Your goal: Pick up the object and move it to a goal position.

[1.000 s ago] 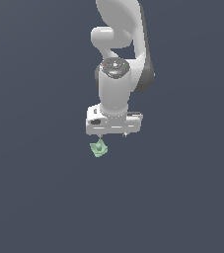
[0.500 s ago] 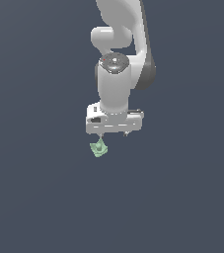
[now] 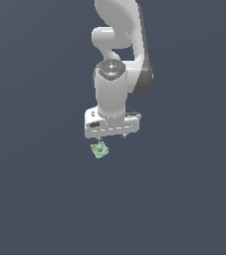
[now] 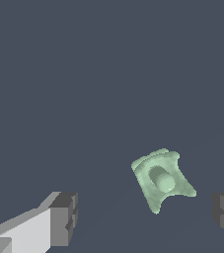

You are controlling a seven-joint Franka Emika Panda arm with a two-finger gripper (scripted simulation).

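Wrist view cuts off both fingers of the spread claw; the object lies between them, ungripped, no writing visible.

Bare dark floor lies open around the green object from one o'clock round to eleven. At twelve o'clock the gripper hangs just above it (fingers spread wide), blocking approach from there.
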